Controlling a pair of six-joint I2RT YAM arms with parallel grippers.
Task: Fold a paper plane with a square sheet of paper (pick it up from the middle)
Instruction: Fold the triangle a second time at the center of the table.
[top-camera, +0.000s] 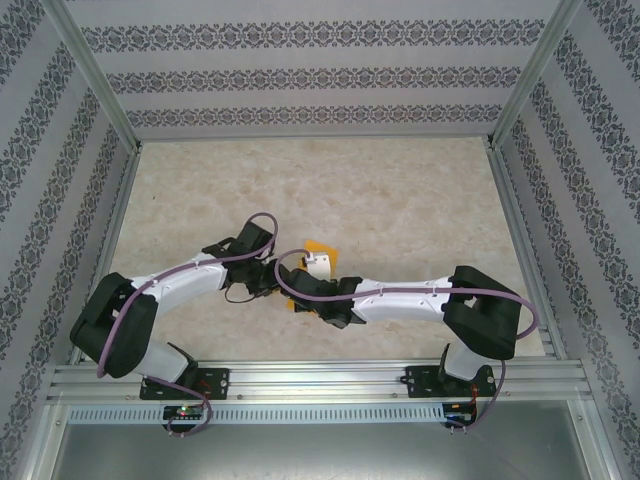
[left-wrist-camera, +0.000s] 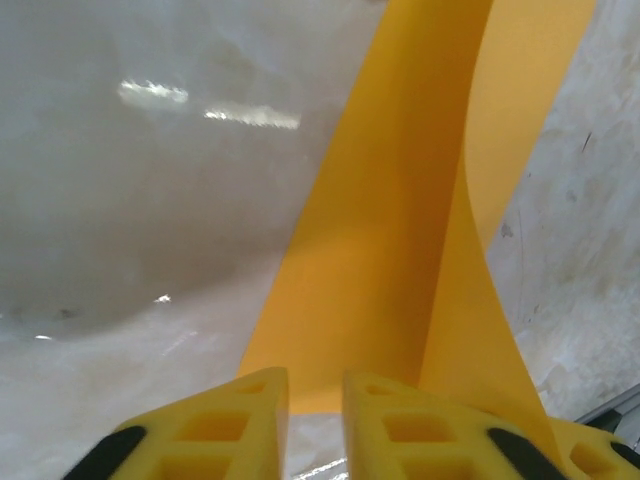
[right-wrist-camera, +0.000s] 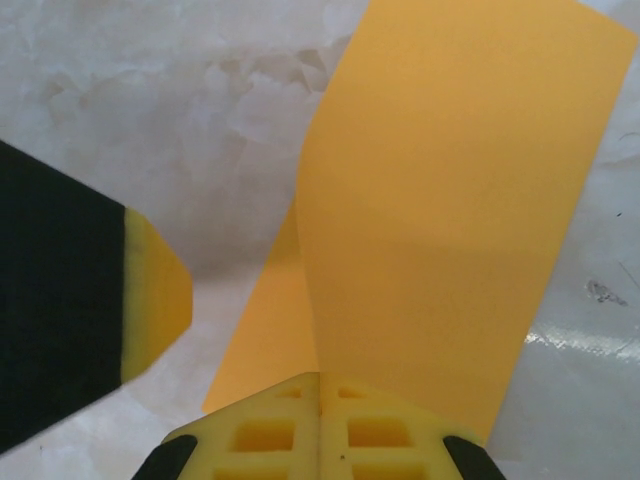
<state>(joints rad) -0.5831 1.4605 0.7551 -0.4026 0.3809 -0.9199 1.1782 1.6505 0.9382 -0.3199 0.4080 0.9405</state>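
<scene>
Marbled beige table (top-camera: 400, 190) between patterned walls (top-camera: 300, 75).

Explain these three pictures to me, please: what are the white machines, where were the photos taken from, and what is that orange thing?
The white machines are two robot arms bolted to a table. One photo looks down from above; the other two come from cameras on each wrist. The orange thing is a square sheet of paper being folded. The right gripper is pinched shut on the paper's edge. The left gripper has its yellow fingers nearly together at another edge of the paper; whether it grips yet is unclear.
</scene>
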